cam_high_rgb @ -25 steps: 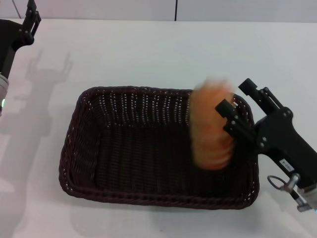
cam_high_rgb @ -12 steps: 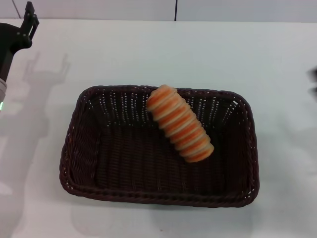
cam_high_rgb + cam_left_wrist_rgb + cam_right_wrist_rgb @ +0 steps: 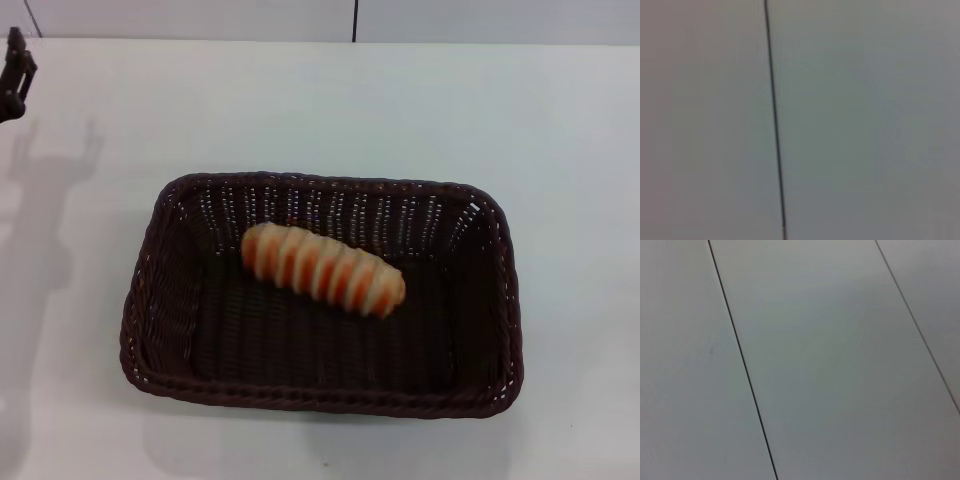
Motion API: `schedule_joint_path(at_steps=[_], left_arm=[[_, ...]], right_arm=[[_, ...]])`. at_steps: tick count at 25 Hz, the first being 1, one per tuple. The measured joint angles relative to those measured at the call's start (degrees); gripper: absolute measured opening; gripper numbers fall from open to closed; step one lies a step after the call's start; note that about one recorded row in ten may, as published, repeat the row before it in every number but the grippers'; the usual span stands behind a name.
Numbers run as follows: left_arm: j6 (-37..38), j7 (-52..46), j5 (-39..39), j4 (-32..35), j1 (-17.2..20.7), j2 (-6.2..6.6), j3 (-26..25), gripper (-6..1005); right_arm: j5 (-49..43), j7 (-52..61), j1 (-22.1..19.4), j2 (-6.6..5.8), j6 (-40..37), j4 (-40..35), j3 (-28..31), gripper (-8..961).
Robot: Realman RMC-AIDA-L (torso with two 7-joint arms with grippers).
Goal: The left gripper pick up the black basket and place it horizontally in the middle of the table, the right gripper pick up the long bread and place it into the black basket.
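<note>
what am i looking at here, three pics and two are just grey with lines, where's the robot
This is a two-armed robot with a camera on its head and one on each wrist. The head view looks down at a white table. On it sits a black basket, lying lengthwise across the middle, with a long bread resting on its floor. Nothing is held. The only bit of robot showing is the left pincer, at the far left edge of the table; whether it is open cannot be told. The right pincer is out of sight. The two grey pictures are the wrist cameras, pointing at plain pale panels with thin dark seams.
</note>
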Motion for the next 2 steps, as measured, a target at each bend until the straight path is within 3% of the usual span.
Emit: schedule_joint_path(at_steps=[2], left_arm=[[-0.02, -0.20, -0.12, 0.15, 0.67, -0.08, -1.38, 768]], right_arm=[[-0.09, -0.16, -0.06, 0.02, 0.17, -0.03, -0.23, 845]])
